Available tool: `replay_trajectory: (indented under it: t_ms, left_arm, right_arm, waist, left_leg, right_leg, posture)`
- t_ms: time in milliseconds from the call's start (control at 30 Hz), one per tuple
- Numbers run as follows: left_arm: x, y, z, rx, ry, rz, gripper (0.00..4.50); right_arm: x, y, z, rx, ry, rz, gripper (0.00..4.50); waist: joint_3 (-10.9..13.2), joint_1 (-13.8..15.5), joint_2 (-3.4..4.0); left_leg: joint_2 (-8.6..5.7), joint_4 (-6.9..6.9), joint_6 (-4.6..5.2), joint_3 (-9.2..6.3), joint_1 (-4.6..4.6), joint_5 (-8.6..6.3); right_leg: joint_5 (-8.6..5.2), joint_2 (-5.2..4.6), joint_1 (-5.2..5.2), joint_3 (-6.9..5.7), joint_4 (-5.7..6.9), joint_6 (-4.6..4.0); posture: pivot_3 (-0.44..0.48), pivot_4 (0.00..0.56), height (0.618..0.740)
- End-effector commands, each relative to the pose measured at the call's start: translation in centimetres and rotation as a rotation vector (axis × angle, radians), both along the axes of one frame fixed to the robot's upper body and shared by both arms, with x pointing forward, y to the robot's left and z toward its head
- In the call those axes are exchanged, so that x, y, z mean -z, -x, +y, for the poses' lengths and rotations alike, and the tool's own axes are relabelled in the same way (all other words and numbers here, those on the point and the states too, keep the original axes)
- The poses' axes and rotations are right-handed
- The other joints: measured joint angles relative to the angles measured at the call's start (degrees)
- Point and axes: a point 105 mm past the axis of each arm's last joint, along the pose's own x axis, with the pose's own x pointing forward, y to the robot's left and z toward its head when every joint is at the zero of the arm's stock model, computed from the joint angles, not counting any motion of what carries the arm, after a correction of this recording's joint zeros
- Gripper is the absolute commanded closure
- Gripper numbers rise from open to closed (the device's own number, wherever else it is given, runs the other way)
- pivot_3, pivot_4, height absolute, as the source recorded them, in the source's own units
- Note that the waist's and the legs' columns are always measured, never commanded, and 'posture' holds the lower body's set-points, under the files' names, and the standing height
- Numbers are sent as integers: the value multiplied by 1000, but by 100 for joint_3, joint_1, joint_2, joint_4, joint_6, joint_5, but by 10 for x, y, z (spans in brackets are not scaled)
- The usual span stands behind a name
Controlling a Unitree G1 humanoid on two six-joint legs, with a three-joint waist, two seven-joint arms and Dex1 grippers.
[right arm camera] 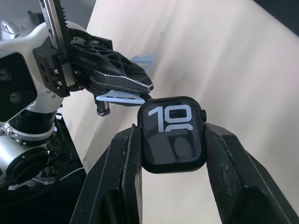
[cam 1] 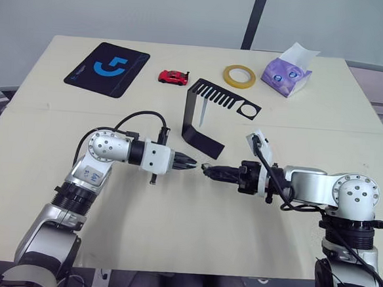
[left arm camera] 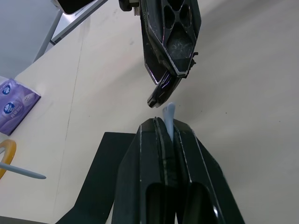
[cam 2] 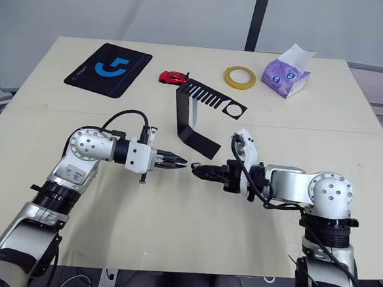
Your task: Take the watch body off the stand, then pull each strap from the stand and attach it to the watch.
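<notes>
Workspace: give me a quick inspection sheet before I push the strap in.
Surface: pale table, bare near the arms.
Job's things: watch body clamped in right pincer; one strap gripped in left pincer, its end at the watch's edge; stand upright behind them; second strap hanging from the stand.
Clutter: mouse pad, red toy car, tape roll, tissue box, all along the far side.
Cables: black leads loop over both forearms.
Surroundings: grey wall, dark post.
</notes>
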Motion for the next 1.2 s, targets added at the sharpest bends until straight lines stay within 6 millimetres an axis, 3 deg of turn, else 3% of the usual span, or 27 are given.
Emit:
replay_trajectory:
  t_ms: [33,567,1200]
  left_arm:
    - [-13,2,-4,21,27,-43,4500]
    - [-11,10,-12,37,41,-40,4500]
    - [-16,2,-11,13,46,-43,4500]
  right_arm:
    - [-7,2,0,-4,-27,-19,2968]
    - [-9,2,2,6,-33,-7,2968]
    - [-7,6,-1,9,-21,5,2968]
  waist:
    - [0,1,0]
    - [0,4,0]
    - [0,14,0]
  left_leg:
    - [0,0,0,0,0,0]
    - [0,0,2,-1,-2,-1]
    - [-8,0,8,-3,-5,-2]
  right_leg:
    - [0,0,0,0,-1,0]
    - [0,-6,1,-8,-4,0]
    - [1,-42,4,-56,-6,-2]
  posture:
    - [0,150,738]
    - [0,150,738]
    - [0,150,738]
